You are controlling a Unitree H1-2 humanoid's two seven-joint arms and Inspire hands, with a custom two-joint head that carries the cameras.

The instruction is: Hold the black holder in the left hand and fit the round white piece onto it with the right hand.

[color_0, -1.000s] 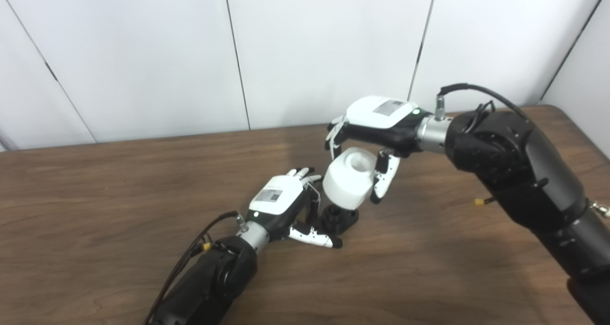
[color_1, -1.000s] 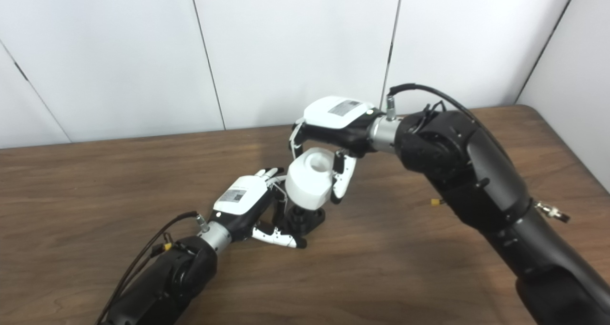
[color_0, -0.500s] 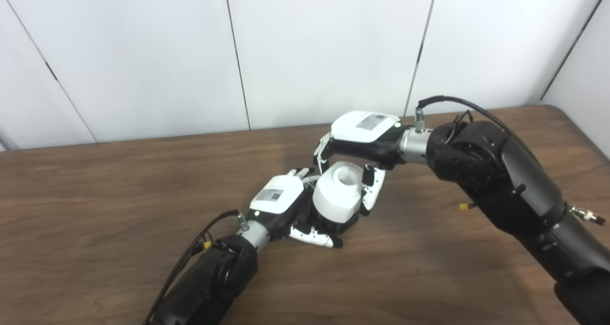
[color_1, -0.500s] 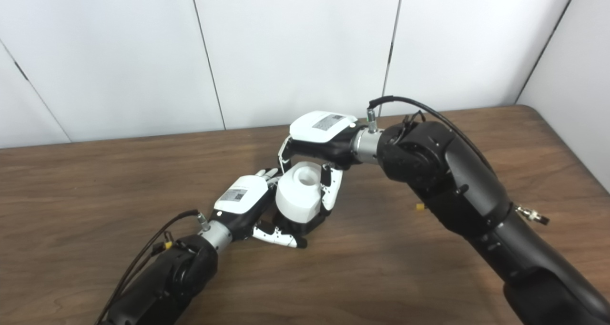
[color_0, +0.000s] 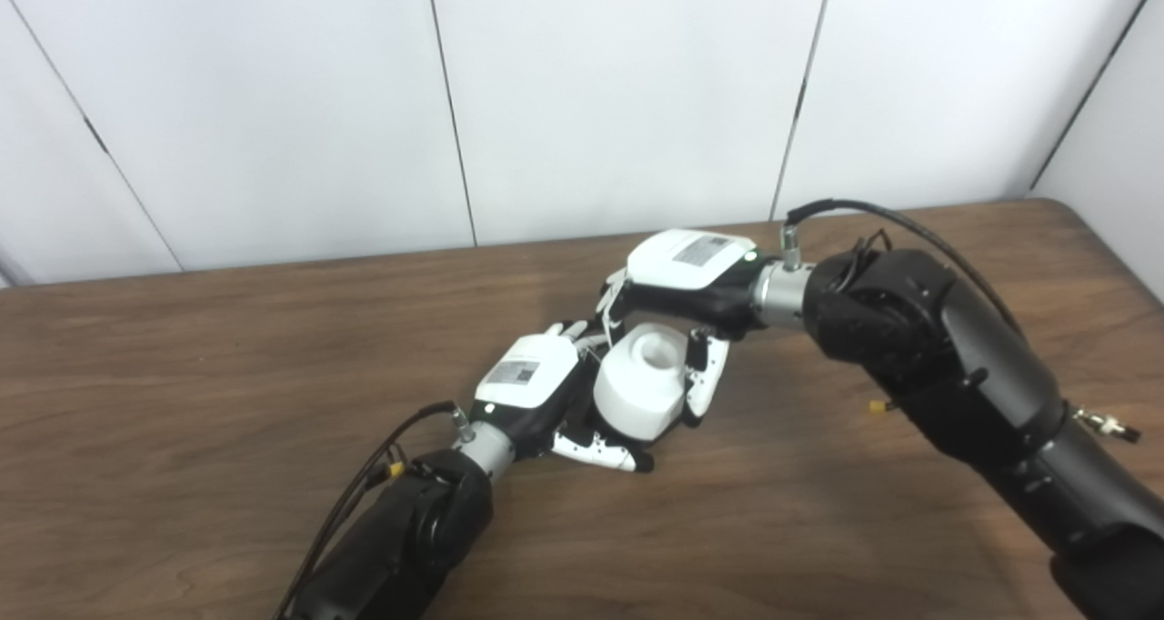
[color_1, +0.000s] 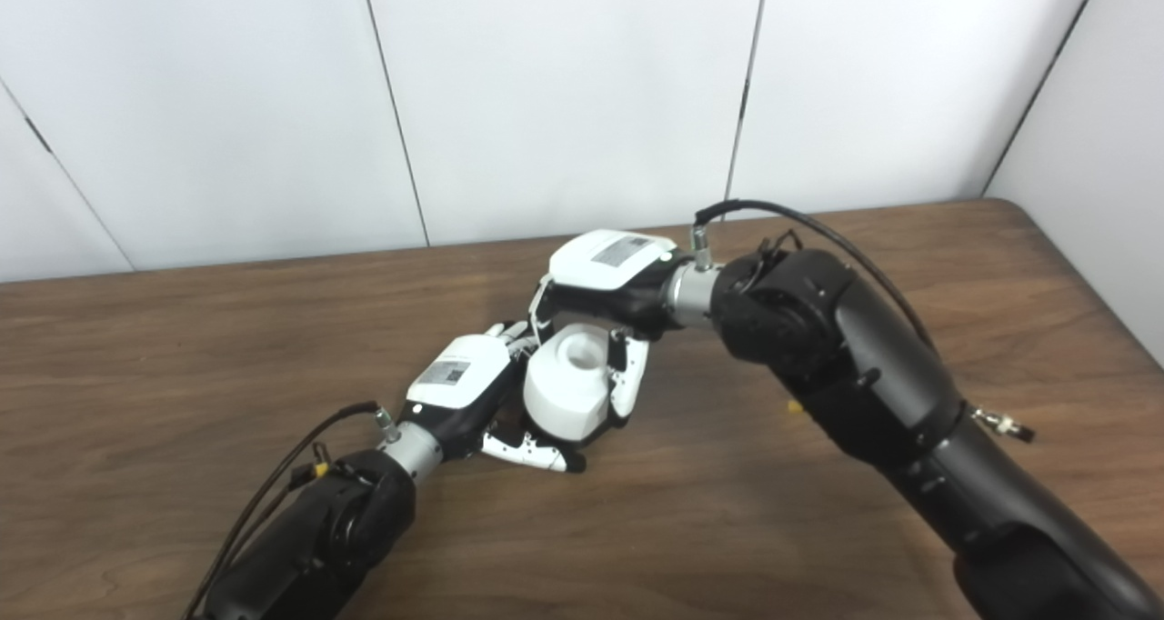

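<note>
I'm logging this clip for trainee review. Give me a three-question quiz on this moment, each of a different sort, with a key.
1. True or false: the round white piece lies loose on the table, untouched.
2. Which hand is closed around the white piece: (A) left hand, (B) right hand, (C) neither?
3. Fill in: the black holder is almost wholly hidden ____ the white piece.

Key
1. False; it is gripped, low over the holder.
2. B
3. under
</note>
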